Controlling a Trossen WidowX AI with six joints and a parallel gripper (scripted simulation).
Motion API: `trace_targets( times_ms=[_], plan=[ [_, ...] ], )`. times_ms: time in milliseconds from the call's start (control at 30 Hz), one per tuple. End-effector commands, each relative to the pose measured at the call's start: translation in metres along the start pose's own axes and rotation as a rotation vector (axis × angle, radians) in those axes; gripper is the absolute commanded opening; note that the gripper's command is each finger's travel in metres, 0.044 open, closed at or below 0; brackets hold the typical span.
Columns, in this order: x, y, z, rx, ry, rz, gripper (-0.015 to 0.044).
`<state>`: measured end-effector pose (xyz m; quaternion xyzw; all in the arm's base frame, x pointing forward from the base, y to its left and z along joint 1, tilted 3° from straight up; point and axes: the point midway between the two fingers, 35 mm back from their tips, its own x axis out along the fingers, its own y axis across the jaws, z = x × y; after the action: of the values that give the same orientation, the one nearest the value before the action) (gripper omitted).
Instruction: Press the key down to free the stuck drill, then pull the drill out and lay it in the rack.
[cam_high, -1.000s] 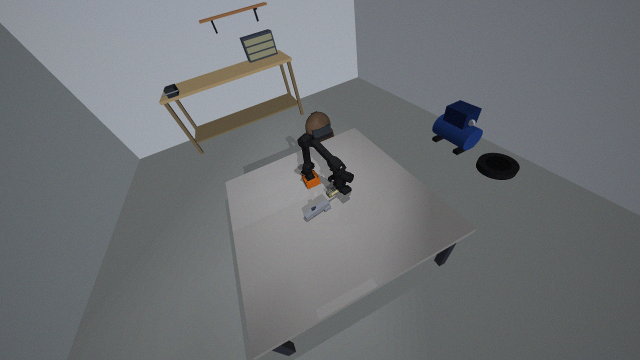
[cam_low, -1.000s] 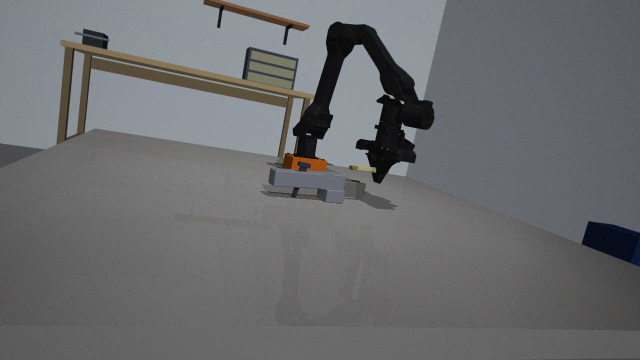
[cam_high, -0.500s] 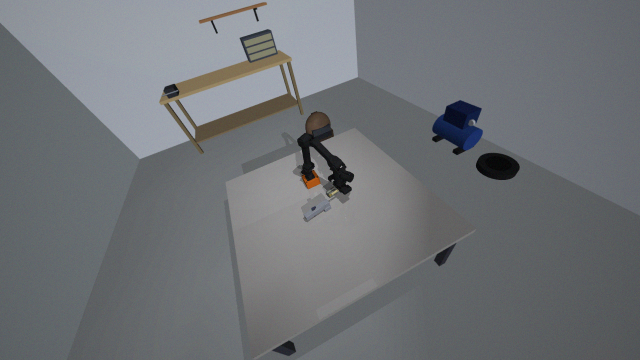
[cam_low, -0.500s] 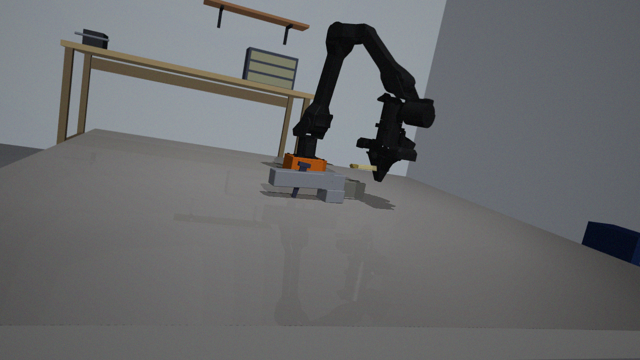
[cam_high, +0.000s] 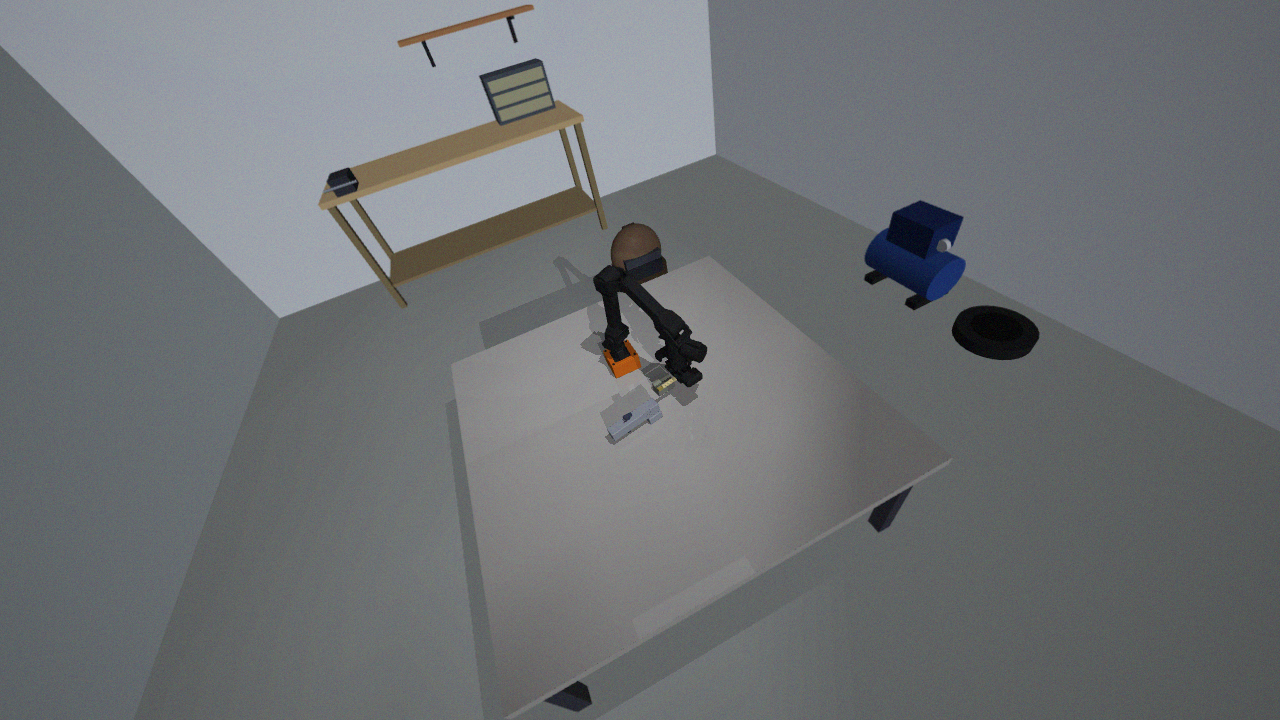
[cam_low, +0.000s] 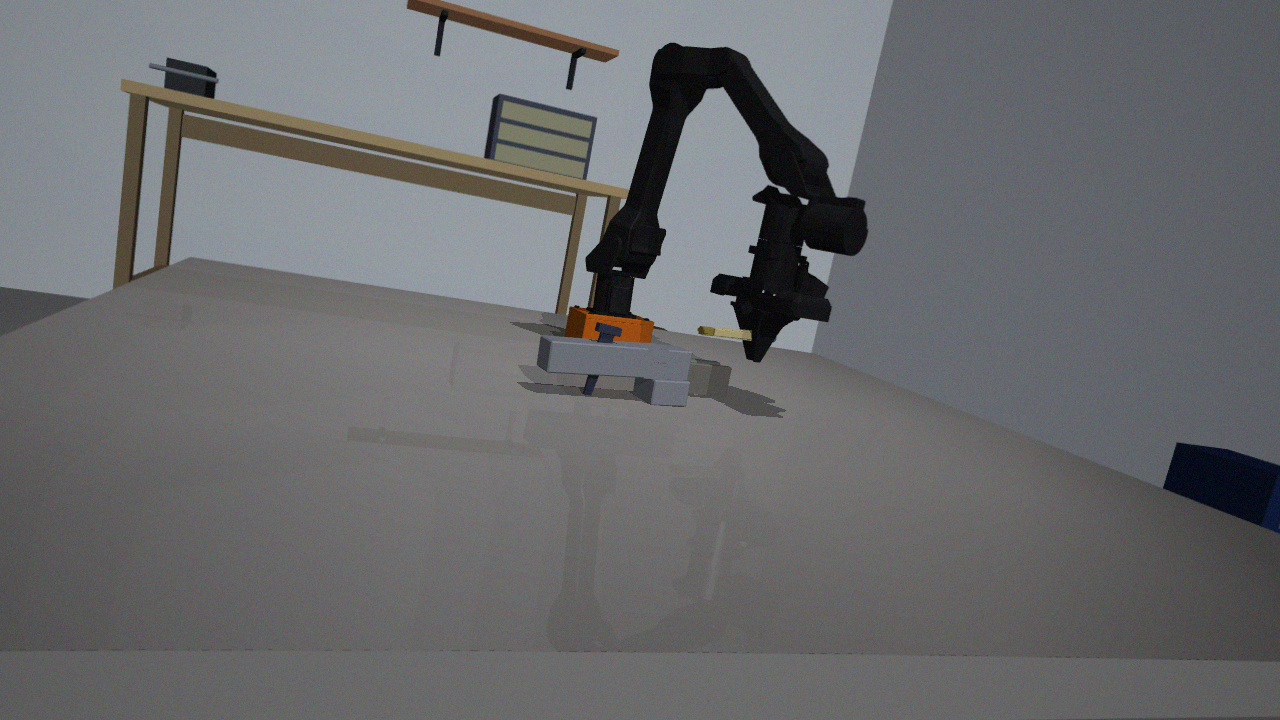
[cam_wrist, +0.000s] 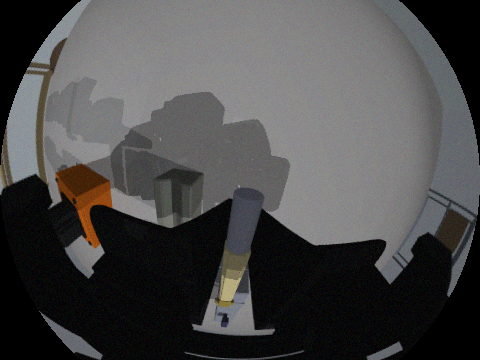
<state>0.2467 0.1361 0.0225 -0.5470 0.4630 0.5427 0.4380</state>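
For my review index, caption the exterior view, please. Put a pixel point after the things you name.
Gripper (cam_low: 759, 351) holds the drill (cam_low: 725, 333) clear of the grey block (cam_low: 617, 358), beside the rack (cam_low: 713, 377).

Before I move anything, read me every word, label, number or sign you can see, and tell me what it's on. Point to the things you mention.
None: no word, label, brand, number or sign is legible in any view.
The arm's orange base (cam_high: 623, 363) (cam_low: 617, 324) (cam_wrist: 85, 181) shows only small dark spots, no lettering.

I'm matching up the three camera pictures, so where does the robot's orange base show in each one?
Top: the orange base is near the middle, under the arm.
Exterior: just left of centre, behind the pale grey block.
Wrist: at the left, beside the black gripper.
Shared landmark: the gripper, shut on the drill.
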Motion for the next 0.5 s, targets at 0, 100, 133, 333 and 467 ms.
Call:
trace_targets(
  times_ms=[0,100,133,333,467],
  plan=[
    [0.0,0.007,0.002,0.004,-0.006,-0.005,0.0],
    [0.001,0.012,0.003,0.004,-0.006,-0.004,0.0],
    [0.002,0.014,0.003,0.004,-0.006,-0.004,0.0],
    [0.003,0.023,0.004,0.004,-0.006,-0.003,0.0],
    [0.004,0.029,0.006,0.004,-0.006,-0.003,0.0]
  ],
)
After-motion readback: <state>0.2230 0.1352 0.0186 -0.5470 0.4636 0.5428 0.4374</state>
